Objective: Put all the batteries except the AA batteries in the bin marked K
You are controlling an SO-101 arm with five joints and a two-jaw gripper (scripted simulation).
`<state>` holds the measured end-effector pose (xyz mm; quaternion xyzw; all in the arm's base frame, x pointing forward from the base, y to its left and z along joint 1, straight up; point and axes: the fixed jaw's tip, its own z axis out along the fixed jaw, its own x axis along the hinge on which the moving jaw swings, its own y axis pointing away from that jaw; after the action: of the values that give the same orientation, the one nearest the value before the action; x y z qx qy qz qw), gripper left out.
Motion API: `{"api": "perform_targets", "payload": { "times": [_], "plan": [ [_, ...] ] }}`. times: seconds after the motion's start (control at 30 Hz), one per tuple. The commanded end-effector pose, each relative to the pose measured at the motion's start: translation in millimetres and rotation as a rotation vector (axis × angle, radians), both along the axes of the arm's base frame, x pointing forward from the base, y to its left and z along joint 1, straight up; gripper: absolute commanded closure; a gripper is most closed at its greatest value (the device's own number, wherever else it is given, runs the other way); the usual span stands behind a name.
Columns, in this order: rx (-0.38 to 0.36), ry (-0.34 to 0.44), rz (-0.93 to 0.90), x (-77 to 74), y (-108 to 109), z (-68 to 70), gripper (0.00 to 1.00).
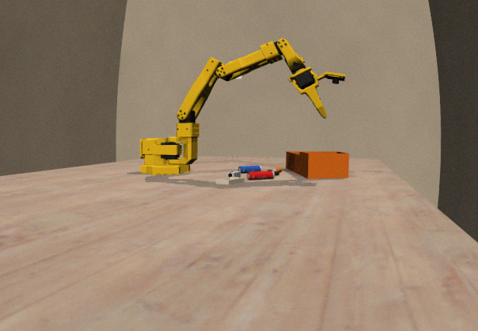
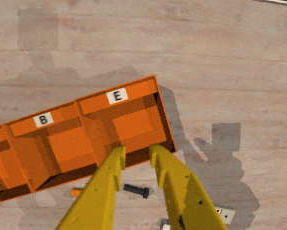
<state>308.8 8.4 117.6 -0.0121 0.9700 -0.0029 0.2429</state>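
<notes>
My gripper [image 1: 323, 113] [image 2: 136, 147] is partly open and empty. It hangs high above the orange bin row [image 1: 326, 164] [image 2: 92, 104]. In the wrist view the fingertips sit over the end compartment marked E [image 2: 117, 95], next to the one marked B [image 2: 43, 119]. A third compartment runs off the left edge, its label hidden. All the compartments in view look empty. A blue battery [image 1: 249, 169] and a red battery [image 1: 260, 175] lie on the table between the arm's base and the bin.
Near the batteries lie a small orange piece [image 1: 278, 170] [image 2: 76, 192], a pale flat block [image 1: 230, 181] and a small grey thing [image 1: 233, 174]. A black bolt [image 2: 136, 190] and a white dotted piece [image 2: 223, 214] lie beside the bin's near wall.
</notes>
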Motion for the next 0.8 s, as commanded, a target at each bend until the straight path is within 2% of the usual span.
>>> {"api": "perform_targets", "payload": {
  "times": [0.0,0.23,0.77],
  "plan": [
    [0.006,-0.080,0.001,1.7,3,2.5,0.93],
    [0.006,-0.080,0.001,-0.7,3,-11.9,0.93],
    [0.006,-0.080,0.001,-1.0,3,-12.8,0.93]
  ]
}}
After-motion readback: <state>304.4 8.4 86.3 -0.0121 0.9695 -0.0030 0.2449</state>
